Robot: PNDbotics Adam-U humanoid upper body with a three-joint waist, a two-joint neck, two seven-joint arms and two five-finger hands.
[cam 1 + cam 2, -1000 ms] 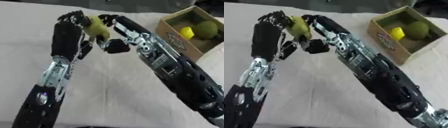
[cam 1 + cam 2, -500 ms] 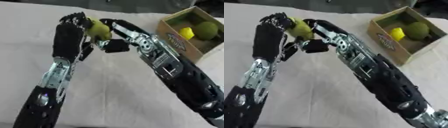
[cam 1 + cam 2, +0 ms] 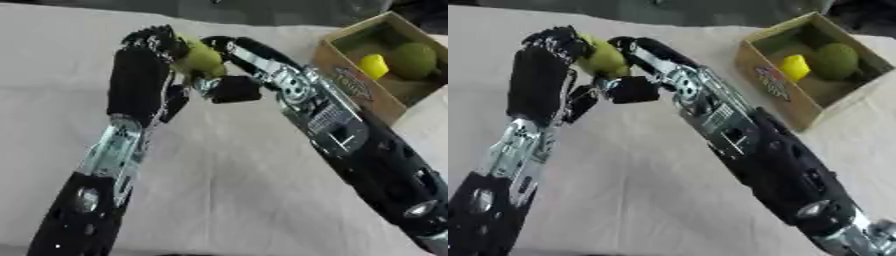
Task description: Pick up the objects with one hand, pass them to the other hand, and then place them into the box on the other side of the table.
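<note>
Over a pale cloth-covered table, a yellow-green fruit is held at eleven o'clock, clasped between the left hand and right hand, and could be dropped short of the box at two o'clock if one grasp were released early.

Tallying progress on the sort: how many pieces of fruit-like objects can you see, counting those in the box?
3. One yellow-green fruit sits between the left hand and right hand. A small yellow piece and a round green fruit lie in the cardboard box. More may be hidden there.
</note>
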